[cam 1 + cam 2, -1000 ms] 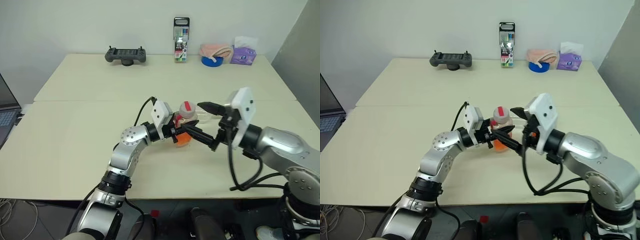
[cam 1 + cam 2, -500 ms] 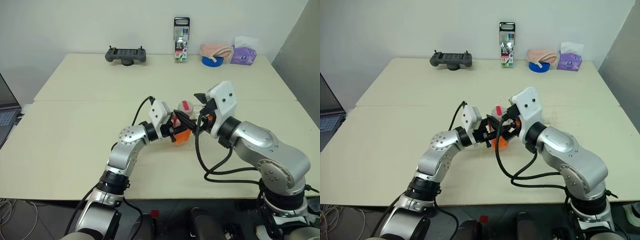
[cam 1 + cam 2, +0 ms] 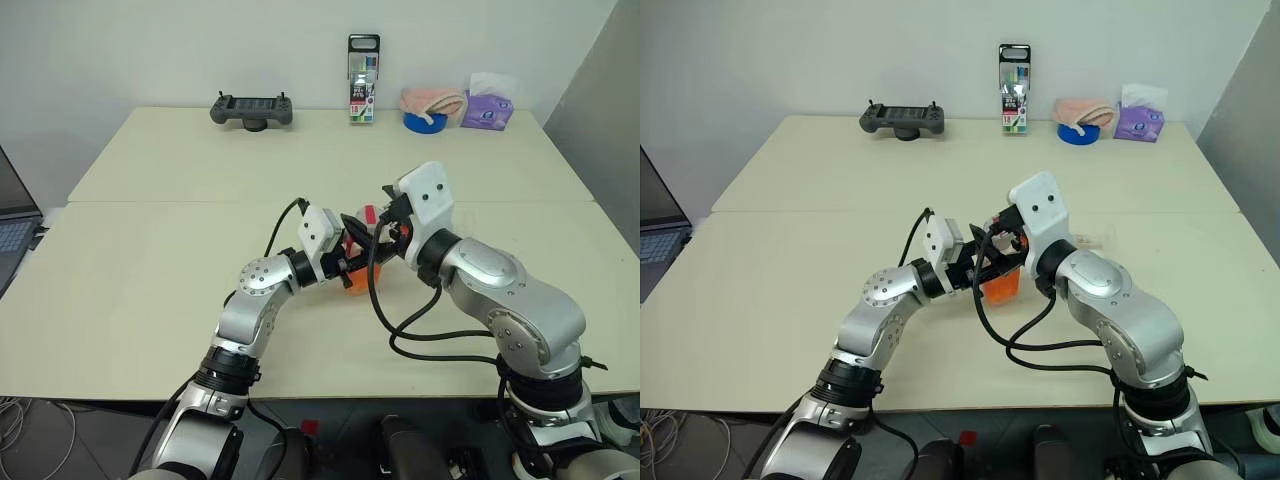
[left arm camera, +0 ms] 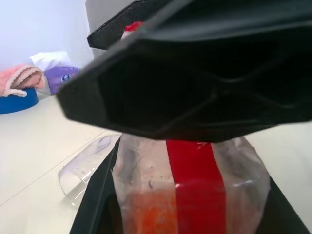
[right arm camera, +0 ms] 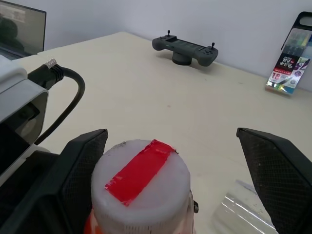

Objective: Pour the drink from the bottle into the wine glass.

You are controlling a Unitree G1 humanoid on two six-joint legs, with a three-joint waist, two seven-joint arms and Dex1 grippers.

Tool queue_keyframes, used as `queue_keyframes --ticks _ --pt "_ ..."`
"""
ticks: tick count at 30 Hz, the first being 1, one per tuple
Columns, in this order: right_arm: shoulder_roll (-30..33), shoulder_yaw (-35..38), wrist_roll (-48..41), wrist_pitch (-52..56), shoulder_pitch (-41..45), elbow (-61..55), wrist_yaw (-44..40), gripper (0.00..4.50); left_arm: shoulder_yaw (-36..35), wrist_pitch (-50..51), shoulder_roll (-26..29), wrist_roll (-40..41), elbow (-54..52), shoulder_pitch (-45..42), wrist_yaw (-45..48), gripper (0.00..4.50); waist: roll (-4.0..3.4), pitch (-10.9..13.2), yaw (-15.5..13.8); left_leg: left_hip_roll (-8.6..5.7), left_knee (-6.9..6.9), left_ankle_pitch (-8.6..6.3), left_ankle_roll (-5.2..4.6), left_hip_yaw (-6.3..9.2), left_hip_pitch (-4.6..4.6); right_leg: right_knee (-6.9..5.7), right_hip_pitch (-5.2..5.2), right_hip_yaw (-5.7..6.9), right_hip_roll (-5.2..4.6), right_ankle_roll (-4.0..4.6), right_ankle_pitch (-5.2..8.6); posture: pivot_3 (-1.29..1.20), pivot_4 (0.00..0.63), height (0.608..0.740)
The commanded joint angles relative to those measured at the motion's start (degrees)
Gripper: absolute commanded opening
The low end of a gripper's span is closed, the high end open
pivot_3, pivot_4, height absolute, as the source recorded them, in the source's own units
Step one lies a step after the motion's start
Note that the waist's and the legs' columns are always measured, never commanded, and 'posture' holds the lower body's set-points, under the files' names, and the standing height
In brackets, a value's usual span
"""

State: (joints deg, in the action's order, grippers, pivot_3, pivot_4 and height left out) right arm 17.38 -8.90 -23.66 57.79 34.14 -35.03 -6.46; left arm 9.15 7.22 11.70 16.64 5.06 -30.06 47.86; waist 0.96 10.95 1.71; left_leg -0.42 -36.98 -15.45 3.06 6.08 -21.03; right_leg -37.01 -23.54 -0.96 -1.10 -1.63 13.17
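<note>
The bottle [image 5: 141, 187], holding orange-red drink [image 3: 1002, 287], is clamped upright in the left gripper [image 3: 352, 268] above the middle of the cream table [image 3: 150, 280]. The right gripper [image 5: 168, 175], jaws wide, now straddles its cap [image 3: 368, 215], having swung in from the right. The wine glass [image 4: 85, 168] lies tipped just behind; a white wall backs the table.

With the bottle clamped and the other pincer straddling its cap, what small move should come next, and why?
Probably close the right pincer on the white round cap with the red stripe. Its black fingers stand open on either side of the cap, which is still on the small clear plastic bottle of orange-red drink. The left pincer grips that bottle, so uncapping comes before pouring.
</note>
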Motion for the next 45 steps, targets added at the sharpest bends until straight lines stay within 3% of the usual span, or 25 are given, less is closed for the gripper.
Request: queue_keyframes --ticks 1,21,39,45 --pt "0.7 5.4 1.6 -0.7 -0.4 -2.3 1.3 4.50 -0.1 -0.6 0.1 0.5 -4.0 -0.1 -0.1 1.69 0.00 0.0 0.0 0.00 0.00 0.00 0.00 -0.01 0.00 0.01 0.00 -0.01 0.00 0.00 0.00 0.00 0.150 0.740" --pt "6.2 11.2 -3.0 1.2 -6.8 -8.0 -3.2 4.50 -0.1 -0.5 1.0 0.4 -2.6 -0.9 -0.2 1.69 0.00 0.0 0.0 -0.01 0.00 0.00 -0.01 -0.02 -0.01 0.02 0.00 -0.02 0.00 -0.01 0.00 0.00 0.150 0.740" --pt "7.8 10.2 -7.2 1.2 -10.8 -11.9 -7.8 4.50 -0.2 -0.9 1.6 0.2 -3.4 -0.3 -0.7 1.69 0.00 0.0 0.0 -0.01 0.00 0.00 0.00 -0.03 -0.02 0.04 0.00 -0.02 0.00 -0.01 0.01 0.00 0.150 0.740" --pt "9.0 11.9 -1.2 -0.7 -9.4 -7.3 -3.7 4.50 -2.6 -3.0 1.2 -2.7 2.8 -3.3 -5.5 1.68 0.01 0.0 0.0 -0.02 -0.04 0.00 0.00 -0.03 0.00 0.02 0.02 -0.02 0.00 -0.01 0.00 0.00 0.150 0.740"
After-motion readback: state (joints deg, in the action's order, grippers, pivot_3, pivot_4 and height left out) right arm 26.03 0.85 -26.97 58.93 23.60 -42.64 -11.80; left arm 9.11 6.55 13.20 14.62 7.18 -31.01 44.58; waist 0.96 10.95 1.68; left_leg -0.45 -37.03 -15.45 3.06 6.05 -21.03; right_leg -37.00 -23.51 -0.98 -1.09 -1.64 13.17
